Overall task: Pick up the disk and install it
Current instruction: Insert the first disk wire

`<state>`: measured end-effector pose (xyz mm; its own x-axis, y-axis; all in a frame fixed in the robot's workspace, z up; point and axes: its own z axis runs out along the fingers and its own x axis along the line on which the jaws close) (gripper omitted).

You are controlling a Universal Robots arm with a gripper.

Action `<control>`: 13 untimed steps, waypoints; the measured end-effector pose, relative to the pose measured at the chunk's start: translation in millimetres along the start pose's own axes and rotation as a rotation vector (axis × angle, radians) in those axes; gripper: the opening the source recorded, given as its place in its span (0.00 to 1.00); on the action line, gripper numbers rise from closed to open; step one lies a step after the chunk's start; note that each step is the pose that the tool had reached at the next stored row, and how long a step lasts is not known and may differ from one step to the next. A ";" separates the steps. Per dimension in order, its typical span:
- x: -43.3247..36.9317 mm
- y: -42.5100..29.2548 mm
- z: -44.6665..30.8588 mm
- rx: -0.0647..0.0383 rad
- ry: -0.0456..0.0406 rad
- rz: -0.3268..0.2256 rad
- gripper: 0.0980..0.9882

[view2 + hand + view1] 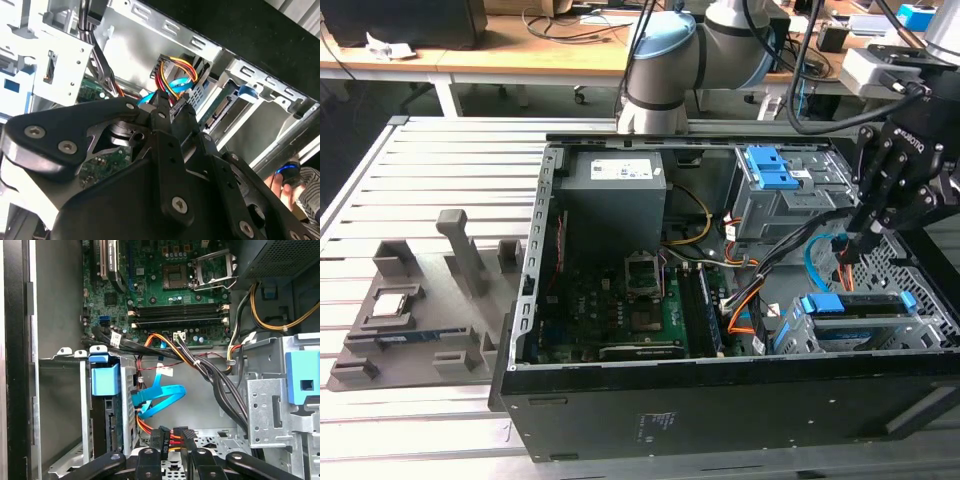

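Observation:
The disk (850, 304) lies in the lower drive bay at the case's front corner, on the exterior view's right, blue rails along its edges. In the first wrist view the disk (107, 415) stands edge-on in the bay under its blue tab. My gripper (850, 246) hangs just above and behind the bay. In both wrist views its fingers are shut on a black power connector (172, 436) with red, orange and yellow wires (172, 75). The connector is held a short way from the disk's rear edge (220, 109), apart from it.
The open black computer case (720, 400) holds a motherboard (620, 300), a power supply (615, 190) and an upper cage with a blue latch (772, 168). A blue data cable (162, 396) loops beside the bay. A grey fixture (410, 320) lies left of the case. A hand (282, 182) shows outside the case.

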<state>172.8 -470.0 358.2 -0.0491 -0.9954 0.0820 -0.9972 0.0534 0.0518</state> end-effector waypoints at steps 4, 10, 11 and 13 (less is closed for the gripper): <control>0.0 -0.3 4.1 0.000 0.0072 0.000 0.23; 0.2 -0.3 4.2 0.000 0.0072 0.000 0.07; 0.3 -0.3 4.2 0.000 0.0072 0.000 0.07; 1.8 -0.4 4.2 0.000 0.0073 0.000 0.07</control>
<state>172.9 -472.1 354.1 -0.0490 -0.9948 0.0893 -0.9972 0.0538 0.0514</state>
